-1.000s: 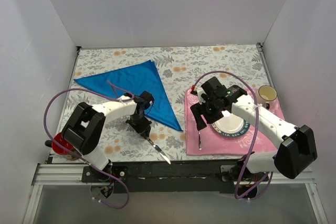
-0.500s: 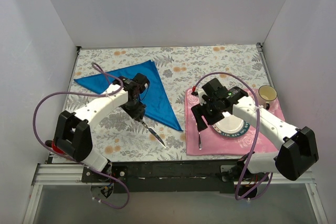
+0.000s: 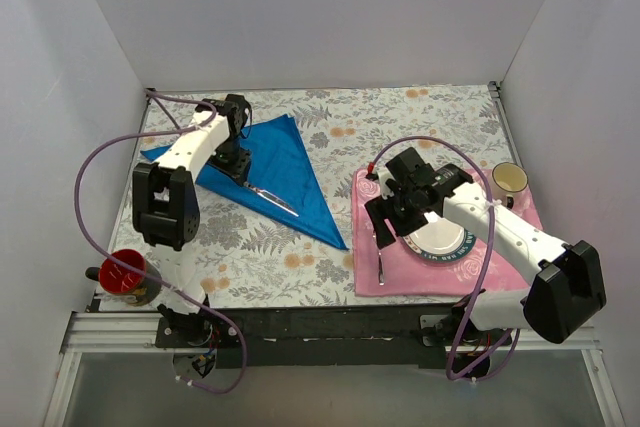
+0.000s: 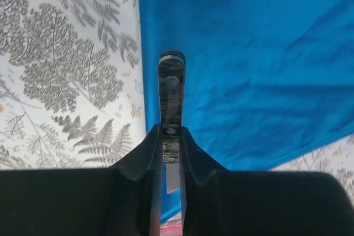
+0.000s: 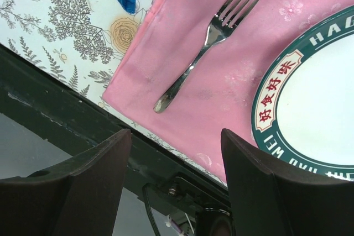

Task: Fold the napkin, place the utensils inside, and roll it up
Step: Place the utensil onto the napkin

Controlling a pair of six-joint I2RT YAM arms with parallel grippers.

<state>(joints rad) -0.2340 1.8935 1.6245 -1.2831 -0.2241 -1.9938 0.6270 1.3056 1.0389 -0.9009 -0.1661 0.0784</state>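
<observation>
Blue cloth, the napkin (image 3: 290,162), is seen folded into a triangle on the far left of the floral tablecloth (image 3: 260,247), with one long point reaching toward the pink placemat (image 3: 420,272). The left gripper (image 3: 240,164) is held over the napkin's left part and is clamped on the table knife (image 3: 272,197). In the left wrist view the fingers (image 4: 138,158) are pressed against both sides of the knife (image 4: 171,89), whose dark riveted handle sticks out beyond them along the edge of the napkin (image 4: 249,53). From above, the silver blade is seen running from the gripper toward the near right, across the blue cloth. Whether it touches the cloth cannot be told.

The right gripper (image 3: 383,230) is held over the near-left part of the placemat with its fingers spread wide and nothing between them. In the right wrist view, a fork (image 5: 207,42) is seen lying on the placemat (image 5: 265,37), tines pointing away from the mat's near edge, just beside a green-rimmed white plate (image 5: 310,98).

A cream mug (image 3: 508,180) is set at the far right corner of the placemat, and a red cup (image 3: 122,272) near the left arm's base. The contents of neither can be made out
</observation>
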